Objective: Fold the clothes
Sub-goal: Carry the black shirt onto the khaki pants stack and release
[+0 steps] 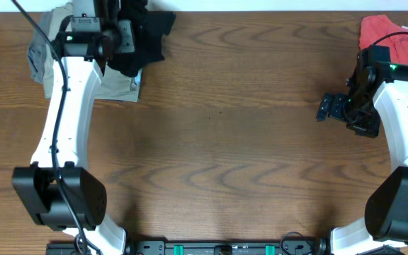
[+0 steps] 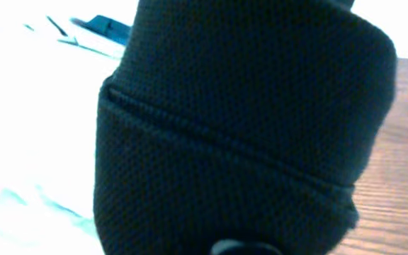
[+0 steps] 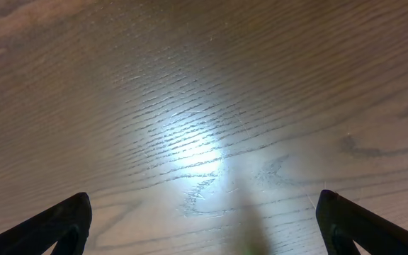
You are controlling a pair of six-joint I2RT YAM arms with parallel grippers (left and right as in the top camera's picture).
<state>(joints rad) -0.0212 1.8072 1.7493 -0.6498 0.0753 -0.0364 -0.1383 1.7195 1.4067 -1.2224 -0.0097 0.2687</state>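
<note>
The clothes (image 1: 146,34) are a bunched heap of black fabric at the table's far left, partly lying over a pile of other garments. My left gripper (image 1: 124,33) is shut on the clothes at their left side. In the left wrist view the black knit fabric (image 2: 246,127) fills the middle of the picture and hides the fingers. My right gripper (image 1: 329,107) hovers open over bare wood at the right, far from the clothes. Its two dark fingertips (image 3: 62,227) stand wide apart with nothing between them, in a gripper (image 3: 204,234) facing the table.
A khaki-beige folded garment (image 1: 113,83) lies under and beside the black heap, with a grey piece (image 1: 40,54) to its left. A coral-red top (image 1: 395,37) lies at the far right corner. The wooden table (image 1: 218,142) stretches between the arms.
</note>
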